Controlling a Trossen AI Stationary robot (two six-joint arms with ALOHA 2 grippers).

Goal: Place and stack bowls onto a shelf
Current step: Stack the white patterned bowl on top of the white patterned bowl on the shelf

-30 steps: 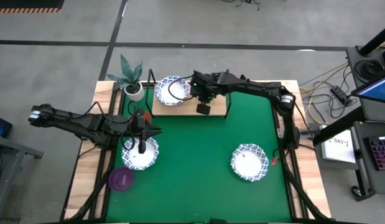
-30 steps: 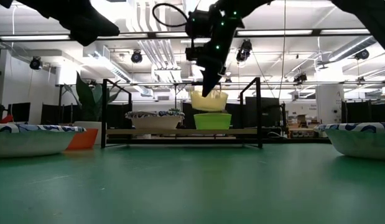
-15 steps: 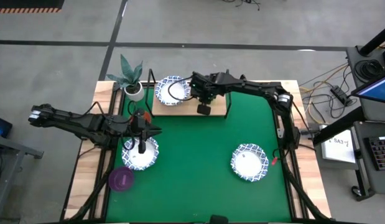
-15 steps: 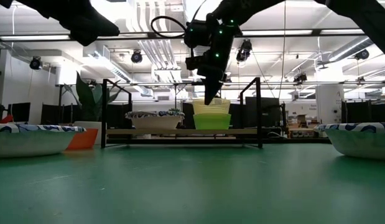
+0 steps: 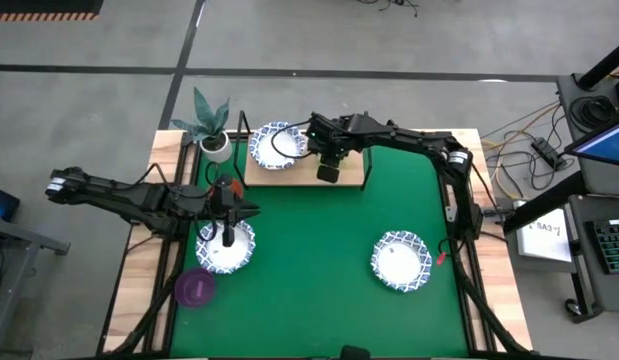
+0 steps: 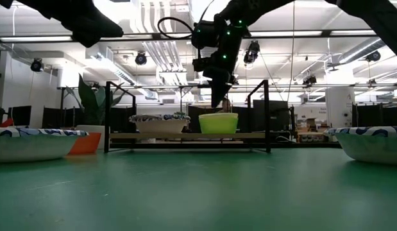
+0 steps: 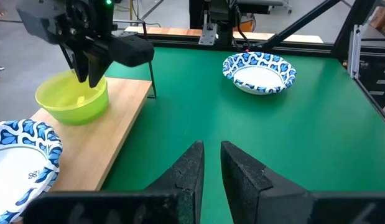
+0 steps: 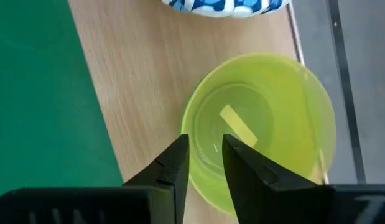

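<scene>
Resting on the shelf (image 5: 301, 172) directly beneath my right gripper (image 8: 203, 163), the yellow-green bowl (image 8: 267, 127) sits upright on the light wood board, and from the low view it appears nested in a green bowl under it, though I cannot separate the two rims with certainty. My right gripper's fingers stand narrowly parted, straddling the bowl's near rim, one finger inside and one outside; I judge the bowl released or nearly so, not gripped. Just beside this bowl, on the same board, stands a blue-patterned bowl (image 5: 274, 146). Farther out, on the green mat (image 5: 329, 260), my left gripper (image 7: 208, 163) hangs above a second patterned bowl (image 5: 226, 247) with its fingers close together, nothing seen between them. A third patterned bowl (image 5: 400, 260) lies well apart on the mat; a purple bowl (image 5: 195, 288) sits at the mat's edge.

Risks noted: if I lift away with a finger dragging on the rim, the light bowl could tip or ride up. The shelf's upright post (image 7: 150, 74) stands near my retreat path and could be struck.
</scene>
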